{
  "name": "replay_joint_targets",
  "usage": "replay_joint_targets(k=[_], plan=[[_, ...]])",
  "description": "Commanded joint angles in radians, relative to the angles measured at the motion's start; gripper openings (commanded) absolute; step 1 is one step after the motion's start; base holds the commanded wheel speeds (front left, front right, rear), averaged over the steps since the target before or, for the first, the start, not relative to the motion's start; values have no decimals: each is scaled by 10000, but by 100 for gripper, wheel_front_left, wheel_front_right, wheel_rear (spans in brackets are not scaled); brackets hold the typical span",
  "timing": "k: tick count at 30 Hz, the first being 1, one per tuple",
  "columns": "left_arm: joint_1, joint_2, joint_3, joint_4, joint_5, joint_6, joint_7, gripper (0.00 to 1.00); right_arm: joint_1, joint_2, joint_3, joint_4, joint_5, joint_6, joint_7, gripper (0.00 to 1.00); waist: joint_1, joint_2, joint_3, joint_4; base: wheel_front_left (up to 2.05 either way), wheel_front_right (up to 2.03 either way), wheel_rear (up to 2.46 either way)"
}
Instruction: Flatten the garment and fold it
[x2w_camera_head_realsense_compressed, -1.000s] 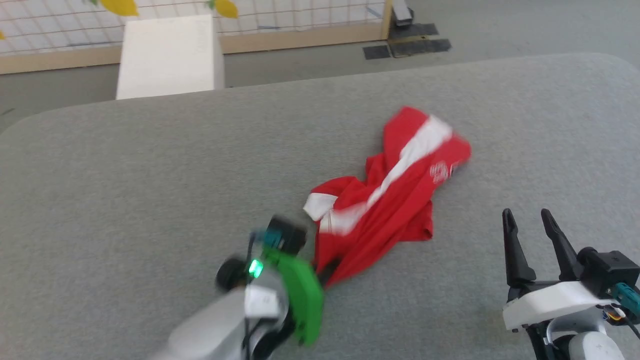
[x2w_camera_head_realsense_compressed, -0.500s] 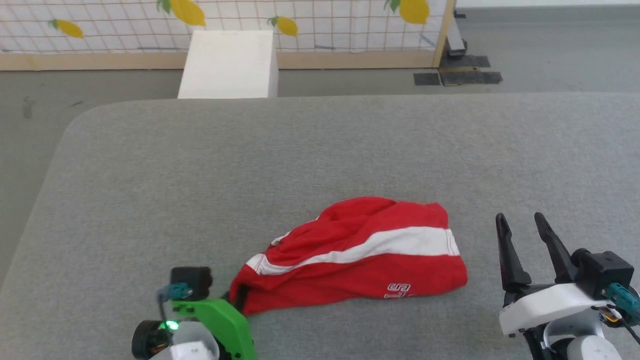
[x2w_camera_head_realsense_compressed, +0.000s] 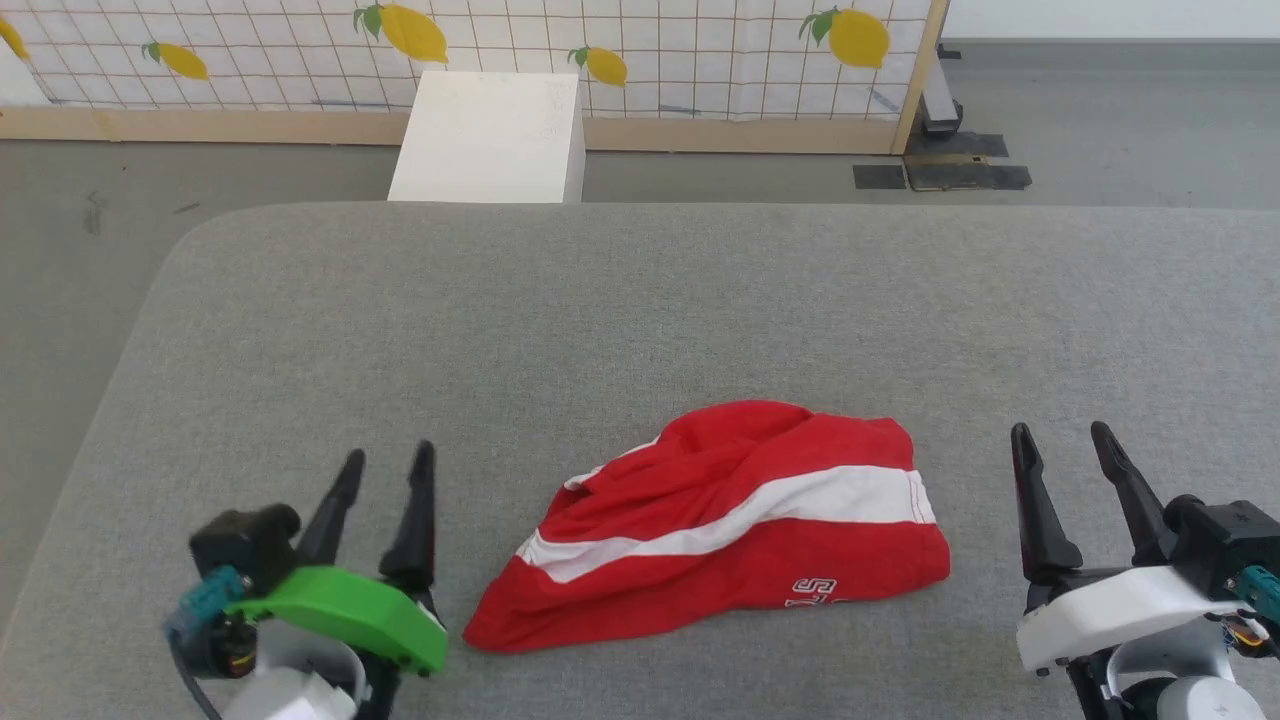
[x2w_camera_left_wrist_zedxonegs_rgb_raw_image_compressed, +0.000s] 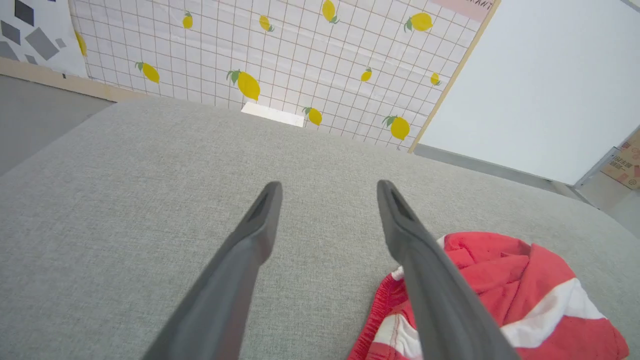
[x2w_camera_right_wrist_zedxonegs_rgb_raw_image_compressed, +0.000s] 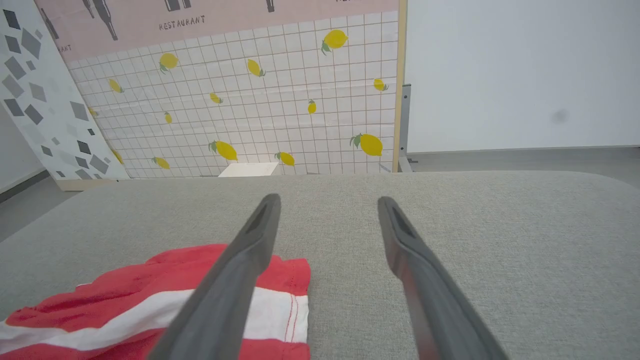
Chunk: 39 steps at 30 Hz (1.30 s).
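Note:
The garment (x2w_camera_head_realsense_compressed: 730, 520) is a pair of bright red shorts with a white side stripe, lying bunched and creased on the grey padded table (x2w_camera_head_realsense_compressed: 600, 320) near its front edge. My left gripper (x2w_camera_head_realsense_compressed: 385, 462) stands open just left of the shorts, with nothing between its fingers. In the left wrist view the garment (x2w_camera_left_wrist_zedxonegs_rgb_raw_image_compressed: 505, 295) lies to the lower right of the left gripper (x2w_camera_left_wrist_zedxonegs_rgb_raw_image_compressed: 327, 186). My right gripper (x2w_camera_head_realsense_compressed: 1062, 437) is open to the right of the shorts, apart from them. In the right wrist view the garment (x2w_camera_right_wrist_zedxonegs_rgb_raw_image_compressed: 165, 300) lies at the lower left of the right gripper (x2w_camera_right_wrist_zedxonegs_rgb_raw_image_compressed: 327, 200).
A white box (x2w_camera_head_realsense_compressed: 490, 140) stands on the floor beyond the table's far edge, before a lemon-patterned screen (x2w_camera_head_realsense_compressed: 640, 50) with a wooden frame. The table's left edge curves down near my left arm. Bare grey cloth stretches behind the shorts.
My left gripper has let go of the shorts and opened, now pointing forward beside them. The shorts have settled on the table. The head camera has shifted; the right gripper stays put.

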<state>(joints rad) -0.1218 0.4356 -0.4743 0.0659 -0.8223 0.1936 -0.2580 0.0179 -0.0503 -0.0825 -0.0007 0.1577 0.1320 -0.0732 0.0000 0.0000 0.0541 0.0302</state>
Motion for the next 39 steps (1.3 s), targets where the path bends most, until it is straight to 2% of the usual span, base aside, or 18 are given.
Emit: replay_joint_targets(k=[1,4,8,16,17,25,26,27,28,29,34,39], plan=[[253,-106,-27,50,288,-216,-35,100,113,1,10,-90,-37,-13,33,100,0,0,25,-32,0,0,0],[10,31,-647,448,751,-738,234,100,93,1,77,-130,-8,-13,80,100,0,0,60,-120,0,0,0],[-615,283,-1449,755,1025,-1207,1553,100,68,1,127,-174,40,-13,98,100,0,0,143,-241,0,0,0],[-1641,541,-2125,1114,795,-1449,4167,100,6,1,146,-188,99,-13,76,100,0,0,401,-485,0,0,0],[-1789,605,-2237,1155,681,-1479,4736,100,-40,1,160,-195,112,-13,59,100,0,0,478,-567,0,0,0],[-1906,1031,-2499,846,118,-1549,6527,100,-132,1,184,-139,156,-13,-14,100,0,0,665,-804,0,0,0],[-1898,1074,-2517,748,59,-1577,6646,59,-137,1,187,-128,157,-13,-23,100,0,0,674,-825,0,0,0],[-1885,1109,-2536,679,19,-1591,6739,39,-141,1,195,-119,157,-13,-29,100,0,0,678,-840,0,0,0],[-1868,1147,-2555,595,-20,-1602,6828,14,-145,1,205,-109,157,-13,-34,100,0,0,682,-857,0,0,0],[-1857,1167,-2559,529,-36,-1601,6855,0,-148,1,210,-98,157,-13,-35,100,0,0,681,-866,0,0,0],[-1778,1180,-2585,273,-9,-1580,6751,0,-148,1,264,-24,141,-13,-33,100,0,0,594,-869,0,0,0],[-1459,1080,-2213,7,153,-1154,5749,0,-49,1,363,-21,70,-13,47,100,0,0,361,-823,0,0,0]])
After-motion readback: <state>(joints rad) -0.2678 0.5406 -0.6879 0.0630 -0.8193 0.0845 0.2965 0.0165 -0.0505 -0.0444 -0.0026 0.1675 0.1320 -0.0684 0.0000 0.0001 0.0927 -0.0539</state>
